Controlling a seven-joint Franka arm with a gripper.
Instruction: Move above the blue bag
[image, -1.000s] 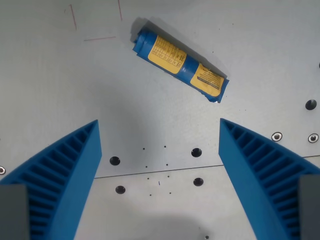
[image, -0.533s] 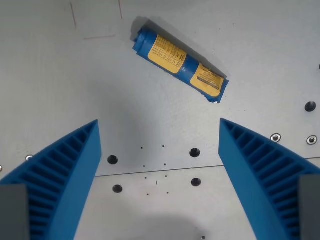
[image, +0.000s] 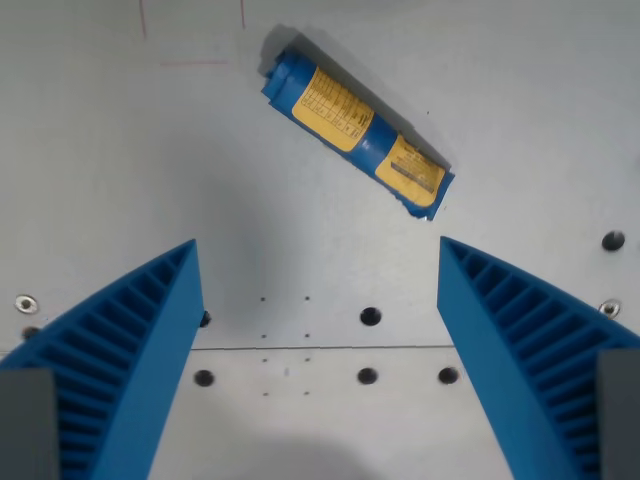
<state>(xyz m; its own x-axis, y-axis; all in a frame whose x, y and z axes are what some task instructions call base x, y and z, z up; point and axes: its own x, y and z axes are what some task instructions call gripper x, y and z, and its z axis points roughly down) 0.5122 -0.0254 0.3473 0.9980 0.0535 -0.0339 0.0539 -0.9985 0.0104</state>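
Your gripper (image: 318, 330) hangs above the grey metal bench (image: 120, 180) with its two ribbed blue fingers (image: 120, 350) spread wide, nothing between them. The blue bag (image: 355, 133), rolled into a tight tube with yellow labels, lies flat on the bench well ahead of the fingertips, toward the top of the wrist view and slightly to its right of centre. It runs on a diagonal, its upper end pointing to the wrist view's left and its crimped lower end to the right. You can see it clear of both fingers and touching neither. A seam (image: 320, 347) crosses the bench between the fingers, with dark bolt holes (image: 370, 316) dotted on either side. Thin red marks (image: 192, 62) sit near the top edge of the view; what they outline is probably tape or pen, too faint to tell.
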